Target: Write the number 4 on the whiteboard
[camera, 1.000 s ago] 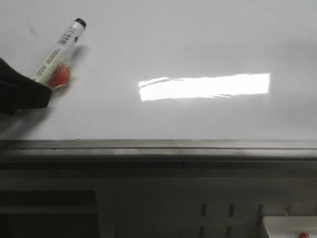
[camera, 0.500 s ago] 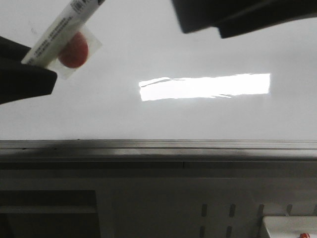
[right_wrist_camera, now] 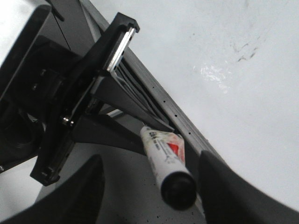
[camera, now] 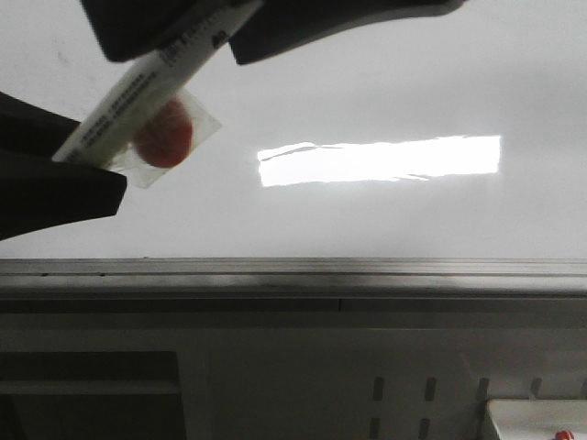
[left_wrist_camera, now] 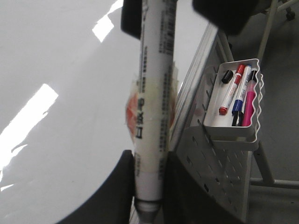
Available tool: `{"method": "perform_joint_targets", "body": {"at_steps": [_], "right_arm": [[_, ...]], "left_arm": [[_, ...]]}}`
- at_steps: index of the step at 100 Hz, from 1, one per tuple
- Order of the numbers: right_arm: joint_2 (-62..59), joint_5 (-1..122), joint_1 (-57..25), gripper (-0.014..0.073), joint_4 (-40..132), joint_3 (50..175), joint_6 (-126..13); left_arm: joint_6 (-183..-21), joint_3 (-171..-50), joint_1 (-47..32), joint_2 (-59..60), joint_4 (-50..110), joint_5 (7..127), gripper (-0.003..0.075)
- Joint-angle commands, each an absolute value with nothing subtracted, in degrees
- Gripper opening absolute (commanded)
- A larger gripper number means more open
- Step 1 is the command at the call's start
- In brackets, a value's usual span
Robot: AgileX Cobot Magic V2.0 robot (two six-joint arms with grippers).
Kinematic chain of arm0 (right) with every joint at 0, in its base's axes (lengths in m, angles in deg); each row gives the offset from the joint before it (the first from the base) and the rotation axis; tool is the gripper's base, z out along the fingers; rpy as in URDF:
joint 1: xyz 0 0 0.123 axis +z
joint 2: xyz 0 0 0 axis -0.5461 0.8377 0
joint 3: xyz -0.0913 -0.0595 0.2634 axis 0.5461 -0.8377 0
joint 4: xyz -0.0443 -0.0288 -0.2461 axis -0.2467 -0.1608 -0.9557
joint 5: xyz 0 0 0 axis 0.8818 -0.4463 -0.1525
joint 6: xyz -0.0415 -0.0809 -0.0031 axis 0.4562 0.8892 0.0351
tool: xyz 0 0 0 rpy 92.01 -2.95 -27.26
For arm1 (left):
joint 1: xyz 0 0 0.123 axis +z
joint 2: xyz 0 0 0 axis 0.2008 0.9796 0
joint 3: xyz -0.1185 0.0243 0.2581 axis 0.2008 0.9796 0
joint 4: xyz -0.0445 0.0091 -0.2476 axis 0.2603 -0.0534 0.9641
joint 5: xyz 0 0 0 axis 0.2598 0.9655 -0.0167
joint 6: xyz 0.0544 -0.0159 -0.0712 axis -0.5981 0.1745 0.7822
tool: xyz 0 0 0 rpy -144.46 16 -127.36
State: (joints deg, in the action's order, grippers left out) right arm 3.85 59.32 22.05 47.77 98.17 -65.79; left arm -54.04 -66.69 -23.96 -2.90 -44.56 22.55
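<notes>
My left gripper (camera: 87, 160) is shut on the lower end of a white marker (camera: 138, 101) that has a red disc (camera: 165, 137) taped to it. It holds the marker slanted in front of the whiteboard (camera: 385, 82). My right gripper (camera: 215, 32) is open at the marker's capped end. In the right wrist view its fingers (right_wrist_camera: 149, 191) stand apart on either side of the black cap (right_wrist_camera: 177, 189). In the left wrist view the marker (left_wrist_camera: 152, 116) runs up from my left gripper (left_wrist_camera: 148, 186). No number 4 shows on the board.
The board's grey bottom rail (camera: 367, 270) runs across below the white surface, with a bright glare (camera: 381, 160). A white tray (left_wrist_camera: 233, 130) holding red, blue and pink markers hangs on a perforated panel below the rail. Faint dark smudges (right_wrist_camera: 243, 51) mark the board.
My left gripper has carried the marker up and to the right. My right gripper has come in from the upper right, and its fingers now stand on either side of the cap end.
</notes>
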Motion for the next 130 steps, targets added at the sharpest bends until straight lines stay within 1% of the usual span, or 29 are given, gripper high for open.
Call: {"method": "perform_joint_targets", "body": {"at_steps": [1,7,12,19,31,34,45,48,52,57,63,70,74,77,93,105,112,130], "right_arm": [[4.3,63.6,22.2,0.0394,47.3,101.1,-64.9],[4.6,63.6,22.2,0.0383,47.3,101.5,-64.7],[4.6,63.7,22.2,0.0337,47.3,101.5,-64.7],[4.6,63.0,22.1,0.022,47.3,101.5,-64.7],[4.6,61.5,22.1,-0.0032,47.3,101.5,-64.7],[4.6,61.4,22.1,-0.0074,47.3,101.5,-64.7],[4.6,61.4,22.1,-0.0066,47.3,101.5,-64.7],[4.6,61.4,22.1,-0.0066,47.3,101.5,-64.7],[4.6,61.4,22.1,-0.0066,47.1,101.5,-64.7],[4.6,61.2,22.1,-0.0066,45.8,101.5,-64.7],[4.6,61.3,22.1,-0.0066,44.5,101.5,-64.7],[4.5,62.0,21.9,-0.0066,44.5,101.7,-64.7],[4.5,61.4,21.3,-0.0066,44.5,102.4,-64.7],[4.6,60.6,20.7,-0.0066,44.5,103.1,-64.7],[4.9,59.5,17.5,-0.0066,43.1,106.8,-64.7],[7.3,56.8,15.0,-0.0066,41.2,110.9,-64.7],[9.5,55.0,13.6,-0.0066,39.7,113.4,-64.7],[13.8,54.9,11.1,-0.0065,37.7,118.6,-64.7]], "left_arm": [[-53.8,-68.1,-24.3,-3.1,-43.1,18.2,-0.002],[-53.8,-68.1,-24.3,-3.1,-43.2,18.2,-0.002],[-53.8,-68.1,-24.3,-3.1,-43.2,18.1,-0.002],[-53.8,-68.1,-24.3,-3.1,-43.2,18.1,-0.002],[-53.8,-68.1,-24.3,-3.1,-43.2,18.1,-0.002],[-53.8,-68.1,-24.3,-3.1,-43.2,18.1,-0.002],[-53.8,-68.1,-24.3,-3.1,-43.0,18.2,-0.0017],[-53.8,-68.2,-24.3,-3.1,-43.0,18.3,-0.0008],[-53.8,-68.3,-24.3,-3.2,-42.0,18.8,0.0022],[-53.1,-68.3,-24.2,-3.6,-38.5,20.1,0.0081],[-53.1,-68.3,-24.2,-4.3,-33.4,21.9,0.0186],[-53.1,-68.3,-24.2,-5.7,-31.5,24.4,0.0307],[-53.1,-68.3,-24.2,-6.8,-30.4,25.9,0.0355],[-53.1,-68.3,-24.2,-7.6,-29.0,26.9,0.0372],[-53.1,-68.3,-24.2,-13.3,-20.8,32.0,0.0378],[-53.1,-68.3,-23.7,-17.2,-14.4,35.1,0.0377],[-53.2,-68.3,-22.5,-18.7,-14.0,36.5,0.0377],[-53.2,-68.3,-18.4,-19.4,-13.9,36.8,0.0377]]}}
